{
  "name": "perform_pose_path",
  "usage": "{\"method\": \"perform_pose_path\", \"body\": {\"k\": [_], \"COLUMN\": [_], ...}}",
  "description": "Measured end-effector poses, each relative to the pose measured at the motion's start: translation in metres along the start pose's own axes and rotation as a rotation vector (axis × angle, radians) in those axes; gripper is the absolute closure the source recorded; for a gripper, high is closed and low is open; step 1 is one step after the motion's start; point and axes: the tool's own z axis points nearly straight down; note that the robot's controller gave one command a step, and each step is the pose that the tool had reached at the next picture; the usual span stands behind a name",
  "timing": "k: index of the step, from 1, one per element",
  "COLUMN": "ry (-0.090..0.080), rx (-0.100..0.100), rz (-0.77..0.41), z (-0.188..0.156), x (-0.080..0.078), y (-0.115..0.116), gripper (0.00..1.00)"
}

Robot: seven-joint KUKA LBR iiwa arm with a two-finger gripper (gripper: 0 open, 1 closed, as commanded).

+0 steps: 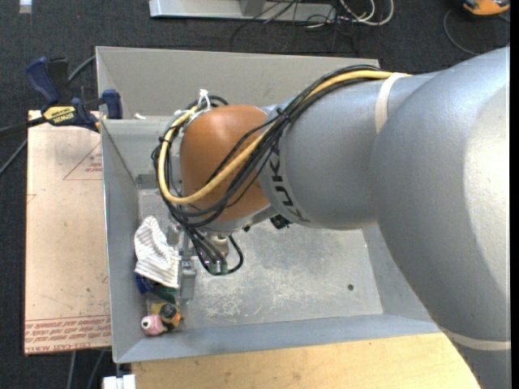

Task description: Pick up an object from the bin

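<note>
Where the arm dips into the grey metal bin (324, 278), the tool (186, 292) hangs low under the rounded orange wrist cover (219, 164), close to the bin's floor. Whether it is released or clenched cannot be told (this angle does not show it). Just beside the tool, on its side away from the arm, lies a crumpled white cloth with grey stripes (154, 248), with a dark blue scrap (144, 283) under its lower edge. Just past the tool's tip, a small yellow-and-black toy (170, 314) and a small pink roll (151, 323) sit side by side.
</note>
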Motion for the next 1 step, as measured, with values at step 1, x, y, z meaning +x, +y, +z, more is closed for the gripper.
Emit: {"method": "perform_pose_path", "body": {"k": [1], "ry": [-0.007], "rx": [-0.002], "rz": [0.005], "z": [-0.0045], "x": [-0.0023], "y": [-0.0013], "gripper": [0.0]}}
